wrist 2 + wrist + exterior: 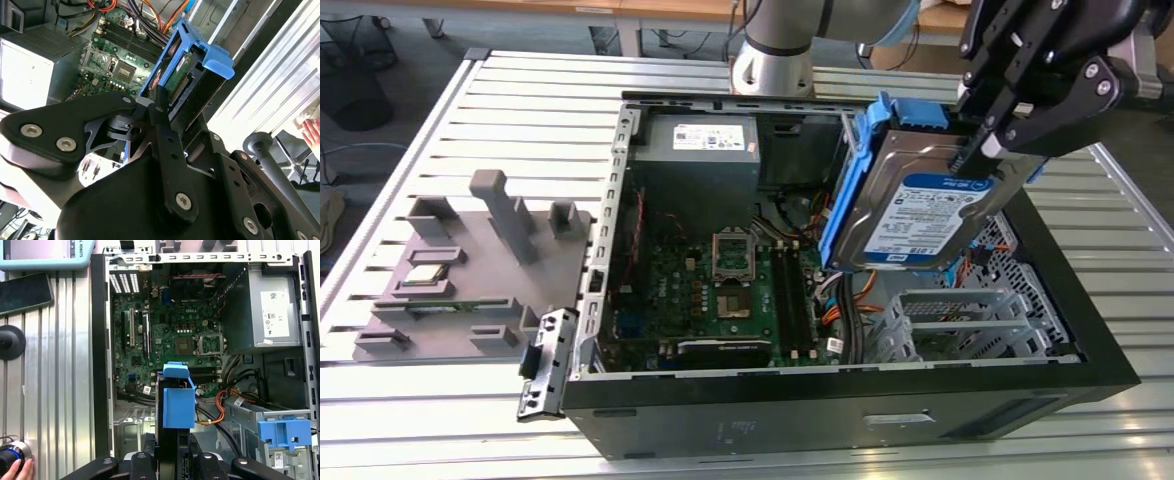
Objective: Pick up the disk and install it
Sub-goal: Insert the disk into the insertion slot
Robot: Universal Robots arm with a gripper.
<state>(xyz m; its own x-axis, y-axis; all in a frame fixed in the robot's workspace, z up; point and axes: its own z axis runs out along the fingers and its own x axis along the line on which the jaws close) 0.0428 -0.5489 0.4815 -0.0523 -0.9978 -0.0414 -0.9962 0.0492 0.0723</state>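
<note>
Black jaws clamp the disk point(927, 215), silver, white-blue label, blue-framed, tilted above the computer case point(787, 425).

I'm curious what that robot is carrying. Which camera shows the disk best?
The exterior view: the disk shows its labelled face, tilted, gripped by the end effector above the open computer case. The second wrist view shows its connector edge; the first wrist view, its blue bracket end-on.
</note>
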